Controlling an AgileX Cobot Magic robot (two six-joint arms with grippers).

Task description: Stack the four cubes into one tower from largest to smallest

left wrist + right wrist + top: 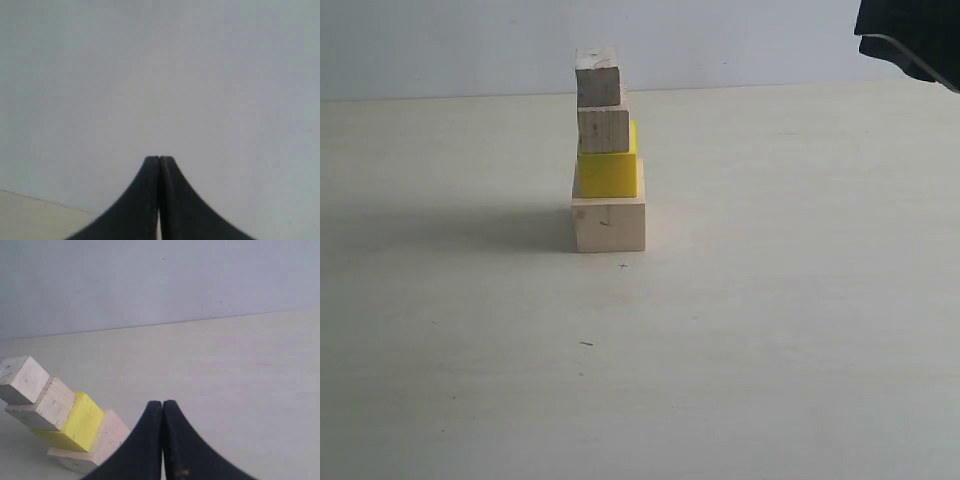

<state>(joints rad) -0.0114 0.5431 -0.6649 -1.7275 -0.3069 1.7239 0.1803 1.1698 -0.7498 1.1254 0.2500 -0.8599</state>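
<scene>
The tower stands on the table: the large wood cube at the bottom, the yellow cube on it, the medium wood cube above, and the smallest wood cube on top. The right wrist view shows the same column tilted: large cube, yellow cube, medium cube, smallest cube. My right gripper is shut and empty, apart from the tower. My left gripper is shut and empty, facing a plain wall. In the exterior view only a dark arm part shows at the upper right.
A pale table runs back to a light wall. The tower casts a shadow to its left. A strip of table edge shows in the left wrist view.
</scene>
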